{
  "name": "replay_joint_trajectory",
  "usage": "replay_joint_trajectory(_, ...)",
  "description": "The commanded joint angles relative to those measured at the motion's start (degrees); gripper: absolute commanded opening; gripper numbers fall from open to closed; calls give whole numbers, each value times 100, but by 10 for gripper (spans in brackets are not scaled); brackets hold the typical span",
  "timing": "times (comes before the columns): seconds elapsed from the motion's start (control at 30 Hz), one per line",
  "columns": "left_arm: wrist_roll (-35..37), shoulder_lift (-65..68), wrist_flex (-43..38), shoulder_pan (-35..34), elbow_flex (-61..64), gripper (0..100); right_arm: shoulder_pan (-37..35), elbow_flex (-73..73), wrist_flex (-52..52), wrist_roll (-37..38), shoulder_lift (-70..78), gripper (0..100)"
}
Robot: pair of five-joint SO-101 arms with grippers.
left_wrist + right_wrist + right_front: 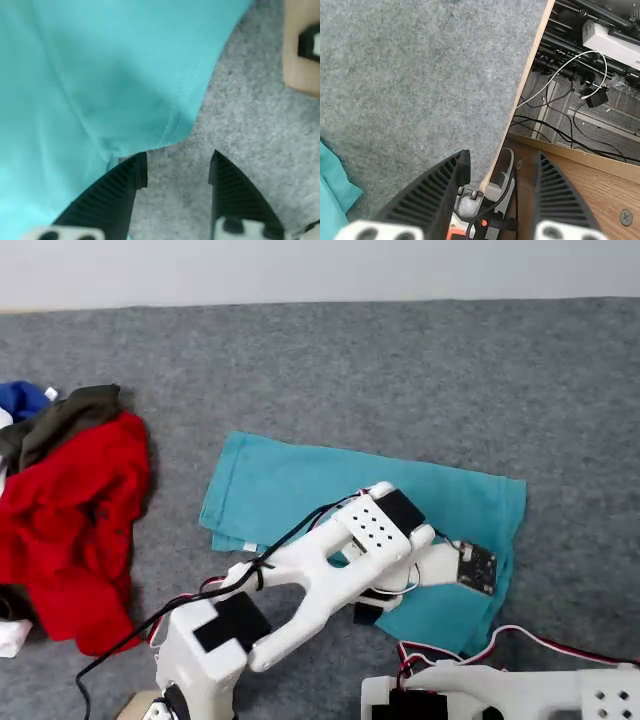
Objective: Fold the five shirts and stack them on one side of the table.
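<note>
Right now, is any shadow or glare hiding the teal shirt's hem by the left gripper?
Left wrist view: soft shade dims the teal shirt near the open left gripper, hem stitching readable; high view: even light, no glare; right wrist view: grey mat evenly lit.

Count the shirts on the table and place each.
5. Teal shirt mid-table; red shirt heaped at the left; dark green shirt at its far end; blue shirt and white shirt at the left edge, cut off. Others may be hidden.
</note>
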Motion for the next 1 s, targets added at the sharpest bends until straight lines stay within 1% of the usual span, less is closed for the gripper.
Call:
replay_joint_trajectory(0.0,-352,9,-123,35,-251,214,13,-343,154,44,-92,212)
replay_joint_trajectory(0.17,-360,53,-378,132,-479,214,4,-334,312,35,-92,212)
replay_joint_trajectory(0.33,-352,70,-343,440,-796,214,4,-334,312,35,-92,212)
replay_joint_trajectory(0.5,-352,79,-360,598,-787,214,4,-334,312,35,-92,212)
replay_joint_trajectory(0.7,-352,141,-387,607,-787,214,4,-334,321,35,-92,212)
replay_joint_trajectory(0.97,-352,879,-607,554,-971,214,4,-334,321,35,-92,212)
